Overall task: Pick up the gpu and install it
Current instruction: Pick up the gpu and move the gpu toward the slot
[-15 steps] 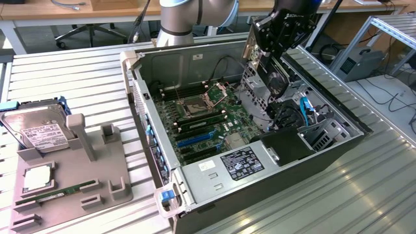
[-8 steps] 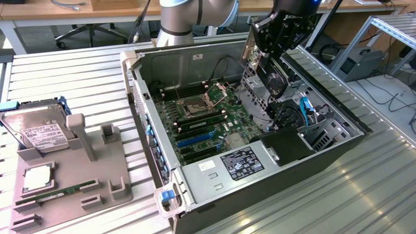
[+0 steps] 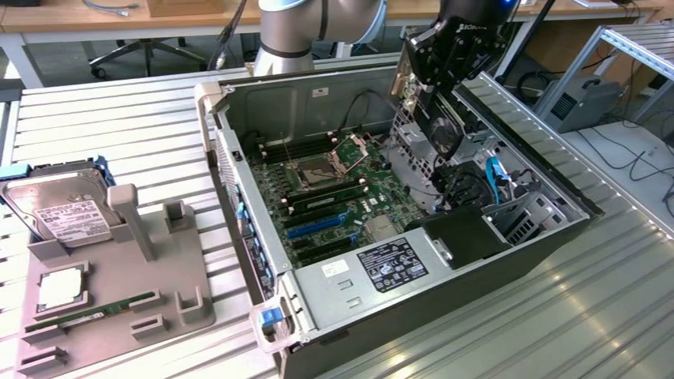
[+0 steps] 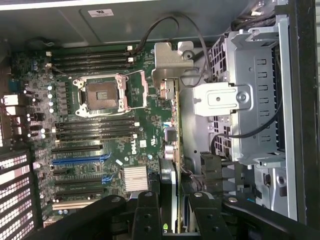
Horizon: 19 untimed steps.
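Tool point(image 3: 435, 79) noted clamped on gpu point(image 3: 427, 122); card held edge-on, silver bracket toward far wall of open PC case point(image 3: 245, 197); positioned over mobo point(image 3: 337, 185) edge, just beside drive cage point(image 4: 255, 115), exterior view's right; blue PCIe slot point(image 3: 316, 227) well apart.

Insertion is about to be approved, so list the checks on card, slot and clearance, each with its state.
1. gpu clamped in the end effector: ok.
2. Blue slot free of cards: ok.
3. gpu over the blue slot: not ok, it hangs beside the drive cage.
4. Bracket clear of the black cable: cannot tell.
5. Case side open: ok.
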Motion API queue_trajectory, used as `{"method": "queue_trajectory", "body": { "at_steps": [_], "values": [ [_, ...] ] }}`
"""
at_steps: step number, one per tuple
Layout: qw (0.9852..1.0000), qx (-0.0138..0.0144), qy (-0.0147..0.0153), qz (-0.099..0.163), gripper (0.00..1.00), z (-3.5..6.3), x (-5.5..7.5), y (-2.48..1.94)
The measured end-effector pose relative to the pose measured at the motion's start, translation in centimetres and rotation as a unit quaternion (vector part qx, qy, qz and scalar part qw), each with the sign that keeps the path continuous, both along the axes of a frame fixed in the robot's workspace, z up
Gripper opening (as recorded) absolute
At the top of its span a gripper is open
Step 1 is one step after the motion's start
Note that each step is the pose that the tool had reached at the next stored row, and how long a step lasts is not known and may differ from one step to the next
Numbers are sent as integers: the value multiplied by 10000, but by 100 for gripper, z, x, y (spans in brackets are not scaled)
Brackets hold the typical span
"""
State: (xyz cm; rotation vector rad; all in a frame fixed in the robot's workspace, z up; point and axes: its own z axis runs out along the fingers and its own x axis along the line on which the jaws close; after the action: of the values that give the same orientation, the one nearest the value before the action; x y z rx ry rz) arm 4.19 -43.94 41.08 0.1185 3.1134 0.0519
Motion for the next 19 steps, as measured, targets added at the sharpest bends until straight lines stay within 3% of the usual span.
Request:
{"method": "queue_trajectory", "body": {
  "at_steps": [4,19],
  "values": [
    [10000,1,0,0,27,-12,-1,18],
    [10000,1,0,0,27,-56,0,20]
  ]
}}
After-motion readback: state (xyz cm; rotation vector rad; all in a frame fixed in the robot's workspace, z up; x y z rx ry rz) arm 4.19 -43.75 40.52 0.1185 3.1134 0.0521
